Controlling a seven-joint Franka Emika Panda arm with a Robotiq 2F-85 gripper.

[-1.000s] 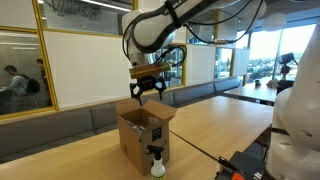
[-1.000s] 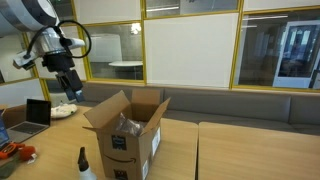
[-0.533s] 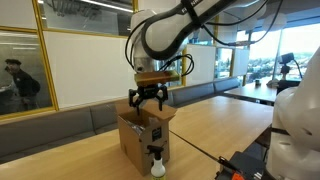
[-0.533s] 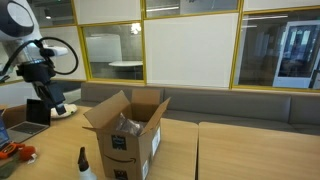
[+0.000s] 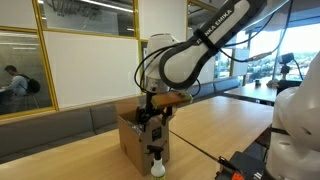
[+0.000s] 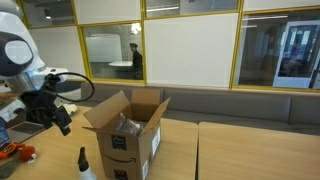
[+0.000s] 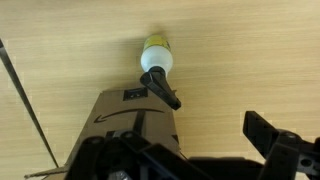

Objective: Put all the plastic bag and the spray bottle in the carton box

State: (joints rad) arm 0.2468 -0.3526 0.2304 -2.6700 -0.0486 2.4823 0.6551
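**Exterior view, arm entering from upper right.** The gripper (image 5: pixel 151 118) hangs low at the top edge of the carton box (image 5: pixel 135 145), with its fingers pointing down. The box stands on the table (image 5: pixel 225 125) with its flaps raised, which leaves the mouth clear for loading. The spray bottle (image 5: pixel 157 165) stands upright on the table against the box's near face, toward the right. Whether it is touching or just beside the box cannot be told. A bit of the plastic bag in the box is visible here.

**Exterior view, arm at left.** Here the gripper (image 6: pixel 63 120) proves to be left of the box rather than over it. It is above the table, and the spray bottle (image 6: pixel 84 165) is lower and slightly to its right. The plastic bag (image 6: pixel 128 126) shows as a crinkled, shiny heap inside the open box, below the flap line. Judgement: the bag part of the task is done and the bottle is the outstanding item. That accounts for the arm being on the bottle's side of the box.

**Wrist view.** Looking down, the bottle (image 7: pixel 155 55) sits at upper centre with its black trigger head (image 7: pixel 163 92) pointing lower right. The box wall is immediately below it. The fingers (image 7: pixel 268 135) are spread wide with nothing between them, and the bottle lies ahead of their gap, not inside it. Judgement: the spread is set for a grasp on the bottle body. The tool must advance and descend first, and the adjoining box wall leaves little room on that side.
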